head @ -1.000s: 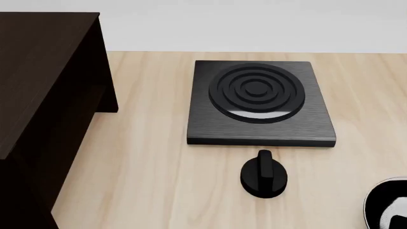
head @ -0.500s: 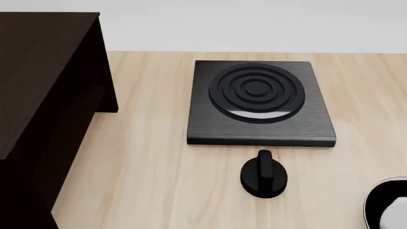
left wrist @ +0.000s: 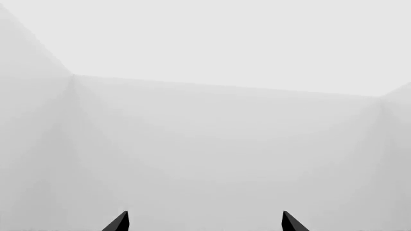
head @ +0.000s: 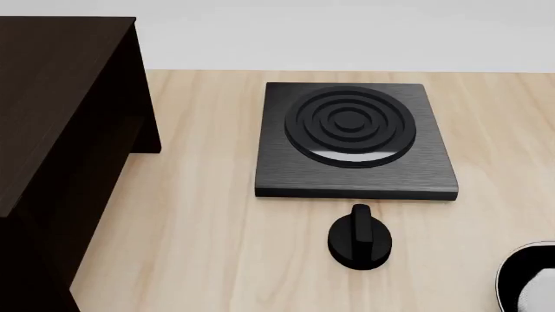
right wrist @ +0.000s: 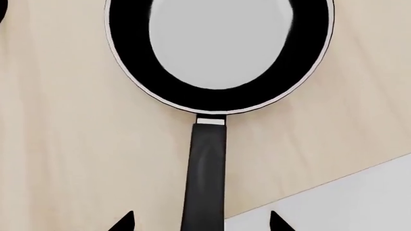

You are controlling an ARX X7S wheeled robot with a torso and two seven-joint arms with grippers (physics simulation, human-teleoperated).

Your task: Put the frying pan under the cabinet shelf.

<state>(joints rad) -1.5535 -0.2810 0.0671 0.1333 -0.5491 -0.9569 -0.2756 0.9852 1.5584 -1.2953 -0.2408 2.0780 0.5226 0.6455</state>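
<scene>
The frying pan (right wrist: 218,48), black with a thin silver rim and pale grey base, lies on the wooden table. Its long black handle (right wrist: 205,173) runs back between my right gripper's (right wrist: 200,222) fingertips (right wrist: 123,222), which stand wide apart on either side without touching it. In the head view only part of the pan shows, at the bottom right corner. The dark brown cabinet shelf (head: 61,110) stands at the left. My left gripper (left wrist: 205,222) is open and empty, facing plain grey walls. Neither arm shows in the head view.
A square black stove plate (head: 355,140) with concentric rings sits in the middle of the table. A black round knob (head: 360,239) lies just in front of it. The table's edge (right wrist: 308,185) runs close beside the pan's handle.
A dark shape over the pan's pale base at the head view's bottom right corner one second ago is gone. Nothing else has moved.
</scene>
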